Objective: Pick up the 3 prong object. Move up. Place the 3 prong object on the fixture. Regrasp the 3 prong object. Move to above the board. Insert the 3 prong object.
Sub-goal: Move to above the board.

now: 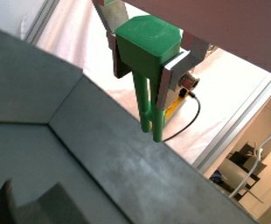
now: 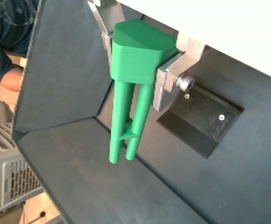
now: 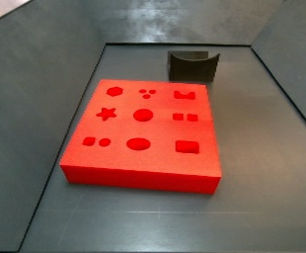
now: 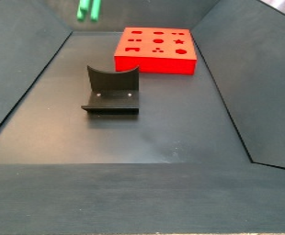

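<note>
The green 3 prong object point(image 1: 148, 52) hangs prongs-down with its blocky head clamped in my gripper point(image 1: 142, 83), which is shut on it; both wrist views show this, with the object point(image 2: 135, 70) between the silver plates of the gripper point(image 2: 135, 77). In a side view only the green prongs point(image 4: 87, 10) show at the frame's top edge, high above the floor and left of the board. The red board point(image 3: 142, 133) point(image 4: 157, 50) lies flat on the floor. The dark fixture point(image 3: 191, 67) point(image 4: 109, 90) stands apart from the board, with nothing on it. A wrist view also shows the fixture point(image 2: 204, 121) far below.
Grey sloping walls point(image 4: 28, 73) enclose the floor point(image 4: 157, 138) on all sides. Beyond a wall, a wrist view shows a yellow part with a black cable point(image 1: 184, 105) and lab furniture.
</note>
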Robot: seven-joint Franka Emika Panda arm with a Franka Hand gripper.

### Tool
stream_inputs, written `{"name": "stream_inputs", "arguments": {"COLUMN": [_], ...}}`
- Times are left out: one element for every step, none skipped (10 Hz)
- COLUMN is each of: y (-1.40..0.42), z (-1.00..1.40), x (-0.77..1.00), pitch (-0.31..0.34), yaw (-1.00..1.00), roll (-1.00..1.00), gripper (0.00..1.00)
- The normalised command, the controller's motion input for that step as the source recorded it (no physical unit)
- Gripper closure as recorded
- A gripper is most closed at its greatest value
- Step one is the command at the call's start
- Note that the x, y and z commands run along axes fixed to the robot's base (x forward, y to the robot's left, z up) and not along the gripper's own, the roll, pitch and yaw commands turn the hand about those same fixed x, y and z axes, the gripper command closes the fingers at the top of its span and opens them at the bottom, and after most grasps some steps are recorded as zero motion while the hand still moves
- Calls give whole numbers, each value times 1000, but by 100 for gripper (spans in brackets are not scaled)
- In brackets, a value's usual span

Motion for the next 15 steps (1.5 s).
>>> {"name": "stream_inputs", "arguments": {"y": [42,36,29,21,11,0,-9,-18,-20,-1000,-1000,-1000,-1000,-1000,-1000], "z": [1000,1000,1000,1000,1000,906,733,456,343,-211,-231,-219,-241,-237,-236], "x": [-39,-33,-24,-14,-4,5,12,17,21,-568,-569,-596,-616,-631,-645], "pitch": [144,144,138,127,114,106,100,88,78,82,75,62,53,48,43], "yaw": [69,86,99,109,116,117,117,110,107,-35,-36,-26,-19,-12,-7], "roll": [-39,-36,-33,-34,-33,-33,-35,-37,-39,-1000,-1000,-1000,-1000,-1000,-1000], "gripper": [100,100,100,100,100,100,100,100,100,100,100,100,100,100,100]}}
